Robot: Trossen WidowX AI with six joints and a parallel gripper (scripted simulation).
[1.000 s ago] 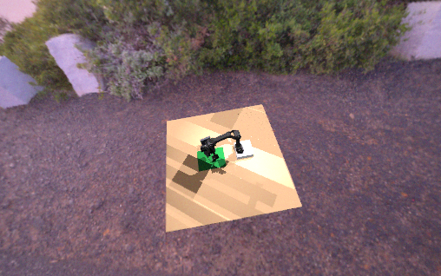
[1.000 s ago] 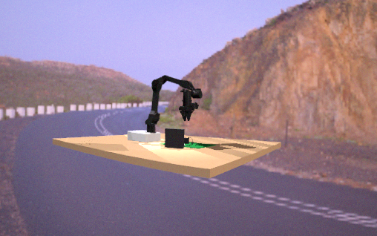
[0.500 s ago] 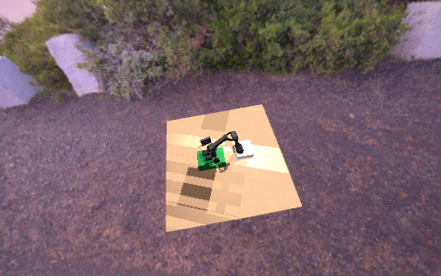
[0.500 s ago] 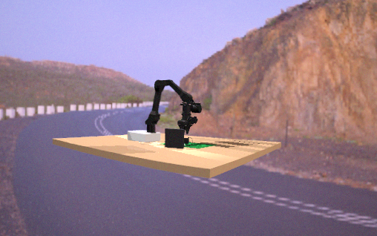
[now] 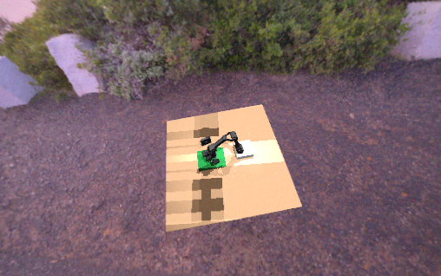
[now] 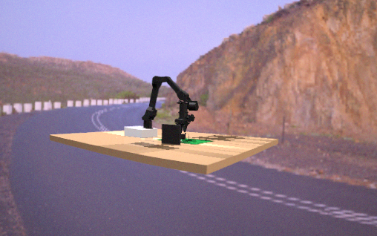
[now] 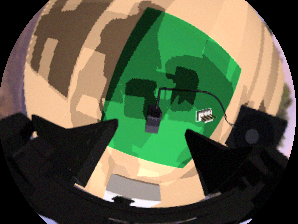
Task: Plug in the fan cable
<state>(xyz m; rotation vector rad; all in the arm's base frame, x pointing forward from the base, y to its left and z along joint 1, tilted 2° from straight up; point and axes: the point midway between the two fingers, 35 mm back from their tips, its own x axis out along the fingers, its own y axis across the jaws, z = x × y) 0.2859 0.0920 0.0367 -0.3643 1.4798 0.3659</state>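
Note:
The green board (image 5: 220, 154) (image 6: 200, 141) (image 7: 172, 152) lies on the wooden table top. The fan cable's dark plug (image 7: 153, 124) stands over the board, left of the pale four-pin header (image 7: 204, 115) in the wrist view. The thin black cable (image 7: 207, 93) arches from the plug to the black fan (image 5: 206, 141) (image 6: 171, 134) (image 7: 265, 127). My gripper (image 7: 153, 127) (image 6: 184, 130) is open, pointing down above the board. In the wrist view the plug appears between its spread fingertips, with visible gaps on both sides. The plug's underside is hidden.
The fan stands beside the board, to the right in the wrist view. A white block (image 5: 246, 149) (image 6: 139, 131) stands at the arm's base. The wooden table top (image 5: 256, 187) (image 6: 93, 141) ends in open edges. Dark shadows cross the board and wood.

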